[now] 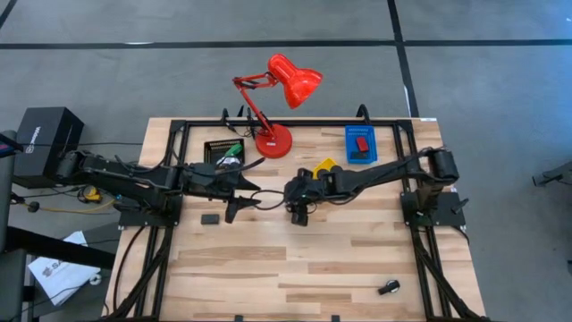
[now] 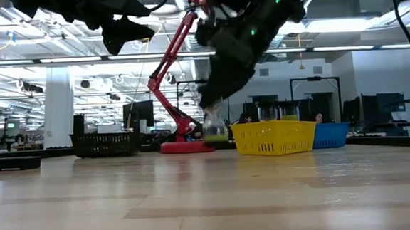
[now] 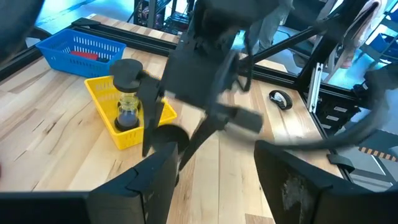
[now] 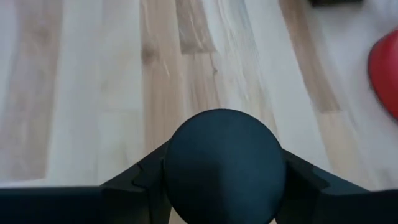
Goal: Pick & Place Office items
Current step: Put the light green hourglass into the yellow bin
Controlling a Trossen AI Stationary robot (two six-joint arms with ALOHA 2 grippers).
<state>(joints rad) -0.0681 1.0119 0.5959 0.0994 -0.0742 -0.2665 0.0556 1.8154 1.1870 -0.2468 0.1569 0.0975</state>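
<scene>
Writing: none legible to us | blue tray (image 1: pixel 361 144), back edge: red block (image 1: pixel 361 142) | right gripper (image 4: pixel 222 186) clamped on black-capped jar (image 4: pixel 224 163) | left gripper (image 3: pixel 214 162) fingers apart, empty

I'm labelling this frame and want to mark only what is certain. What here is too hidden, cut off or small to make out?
- Yellow tray, high view: mostly covered by the right arm; contents unseen.
- Jar in the right gripper, right wrist view: only its dark cap shows, filling the frame.
- Small dark item, high view: too small to identify.
- Black tray, high view: contents too small, partly under the left arm.
- Left gripper, low view: cut off by the top edge.
</scene>
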